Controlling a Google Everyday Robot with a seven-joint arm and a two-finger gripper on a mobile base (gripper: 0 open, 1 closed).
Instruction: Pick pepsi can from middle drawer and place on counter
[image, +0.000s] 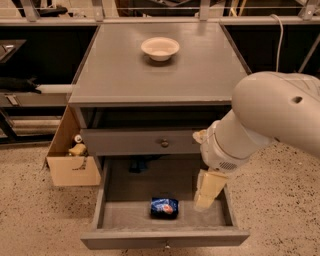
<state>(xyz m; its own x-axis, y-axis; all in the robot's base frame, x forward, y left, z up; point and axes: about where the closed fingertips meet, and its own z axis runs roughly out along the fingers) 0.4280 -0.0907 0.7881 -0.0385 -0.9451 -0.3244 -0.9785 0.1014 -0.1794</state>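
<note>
The pepsi can (164, 208) lies on its side on the floor of the open middle drawer (135, 217), near the front and a little right of centre. My gripper (206, 196) hangs from the large white arm over the drawer's right side, just right of the can and apart from it. The counter (155, 70) is the flat grey top of the cabinet above.
A white bowl (160, 48) stands at the back of the counter. A closed drawer front with a dark knob (164, 143) sits above the open drawer. A cardboard box (72, 157) with small items stands on the floor at the cabinet's left.
</note>
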